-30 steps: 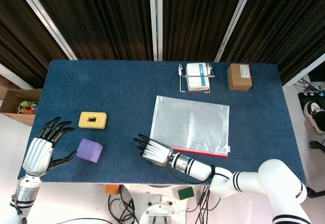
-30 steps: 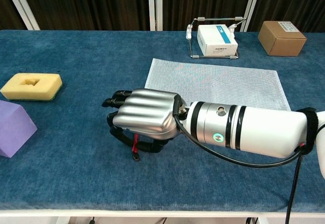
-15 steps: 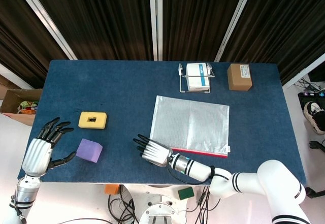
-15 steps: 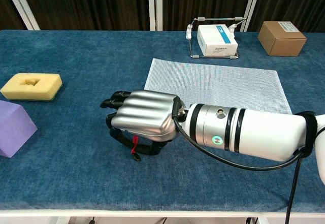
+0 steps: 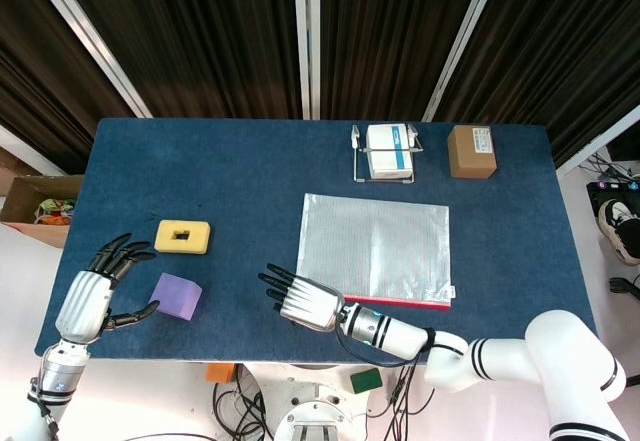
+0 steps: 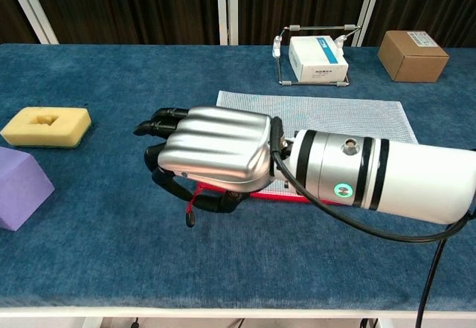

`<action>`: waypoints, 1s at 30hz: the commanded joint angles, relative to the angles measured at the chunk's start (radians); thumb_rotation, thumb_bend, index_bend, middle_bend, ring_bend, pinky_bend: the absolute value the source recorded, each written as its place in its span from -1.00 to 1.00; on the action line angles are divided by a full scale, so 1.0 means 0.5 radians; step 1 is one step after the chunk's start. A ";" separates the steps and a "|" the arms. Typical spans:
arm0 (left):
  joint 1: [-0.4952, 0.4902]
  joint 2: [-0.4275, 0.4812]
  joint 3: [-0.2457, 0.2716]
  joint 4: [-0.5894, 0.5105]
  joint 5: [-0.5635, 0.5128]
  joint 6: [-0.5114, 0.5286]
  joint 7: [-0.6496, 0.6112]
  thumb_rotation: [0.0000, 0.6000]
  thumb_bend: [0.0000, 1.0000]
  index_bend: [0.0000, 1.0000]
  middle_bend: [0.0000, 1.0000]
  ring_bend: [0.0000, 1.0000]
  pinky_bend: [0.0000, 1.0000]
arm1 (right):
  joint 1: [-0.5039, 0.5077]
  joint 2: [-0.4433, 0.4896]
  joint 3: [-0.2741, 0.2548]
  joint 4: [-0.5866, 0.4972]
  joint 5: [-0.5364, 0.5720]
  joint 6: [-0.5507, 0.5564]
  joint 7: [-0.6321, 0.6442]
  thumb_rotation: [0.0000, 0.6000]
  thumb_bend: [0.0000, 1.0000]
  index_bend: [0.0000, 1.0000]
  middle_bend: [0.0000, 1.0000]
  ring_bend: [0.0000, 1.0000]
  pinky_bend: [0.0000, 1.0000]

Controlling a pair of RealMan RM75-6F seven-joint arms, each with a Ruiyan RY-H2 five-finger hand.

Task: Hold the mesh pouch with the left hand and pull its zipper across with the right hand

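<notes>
1. Mesh pouch [image 5: 375, 249] flat at table centre, unheld; likely to slide.
2. Right hand [image 6: 216, 152] pinching red zipper pull [image 6: 195, 198], at pouch's 7 o'clock.
3. Left hand [image 5: 98, 296] spread, empty, far at 9 o'clock.

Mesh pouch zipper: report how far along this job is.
Just begun: the right hand pinches the red zipper pull past the left end of the mesh pouch. In hand: that pull. Left: the left hand hangs open by the purple block, not holding the pouch.

mesh pouch [image 5: 375, 249] 1 | sponge [image 5: 182, 235] 1 | purple block [image 5: 176, 296] 1 | boxes: white [image 5: 389, 150], brown [image 5: 471, 151] 2
</notes>
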 commanded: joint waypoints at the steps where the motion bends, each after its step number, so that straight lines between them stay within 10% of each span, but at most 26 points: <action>1: -0.125 -0.048 -0.012 0.032 -0.098 -0.235 -0.314 1.00 -0.69 -0.48 -0.62 -0.83 -0.72 | -0.019 0.101 -0.011 -0.117 -0.080 0.090 -0.036 1.00 0.31 0.36 -0.39 -0.98 -0.83; 12: -0.538 -0.290 -0.031 0.192 0.018 -0.690 -0.695 1.00 -0.51 -0.42 -0.63 -0.83 -0.72 | -0.038 0.243 0.064 -0.290 -0.250 0.332 -0.049 1.00 0.36 0.36 -0.39 -0.98 -0.83; 30: -0.761 -0.678 -0.032 0.435 0.020 -0.757 -0.765 1.00 -0.45 -0.33 -0.63 -0.83 -0.72 | 0.022 0.146 0.179 -0.142 -0.219 0.358 0.139 1.00 0.42 0.36 -0.41 -0.98 -0.83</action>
